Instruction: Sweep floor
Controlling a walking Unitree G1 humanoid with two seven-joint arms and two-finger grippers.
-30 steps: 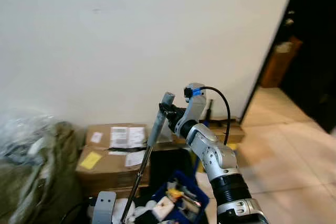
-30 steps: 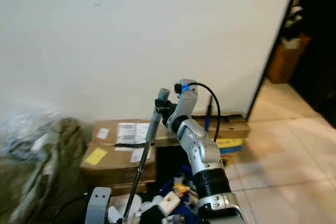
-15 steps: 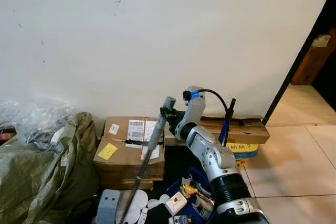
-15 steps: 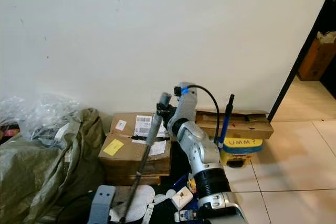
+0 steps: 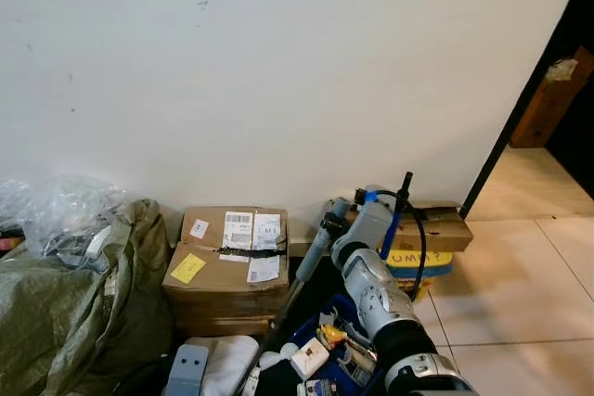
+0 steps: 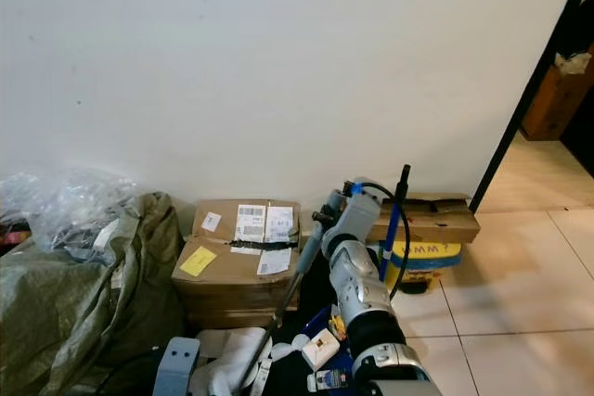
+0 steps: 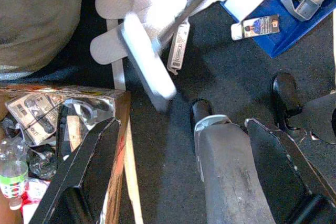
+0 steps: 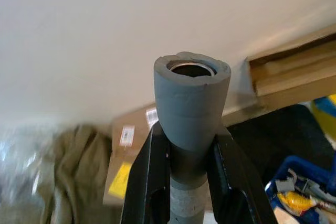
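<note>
1. White wall [image 5: 278, 71] backs the scene; an olive sack [image 5: 74, 312] lies at the robot's left.
2. Taped cardboard boxes [image 5: 227, 261] stand against the wall.
3. Broom handle [image 5: 311, 261] leans tilted beside the boxes, its head [image 7: 149, 69] on dark floor [image 7: 220, 87].
4. Right tool [image 8: 189, 182] is clamped around the handle's grey foam grip.
5. Left tool [image 7: 178, 166] hangs spread apart, holding nothing.

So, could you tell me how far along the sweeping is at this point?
Done: the right gripper is shut on the broom handle. In hand: the broom head sits on the dark floor beside white debris. Left: that debris and nearby scraps remain unswept.
</note>
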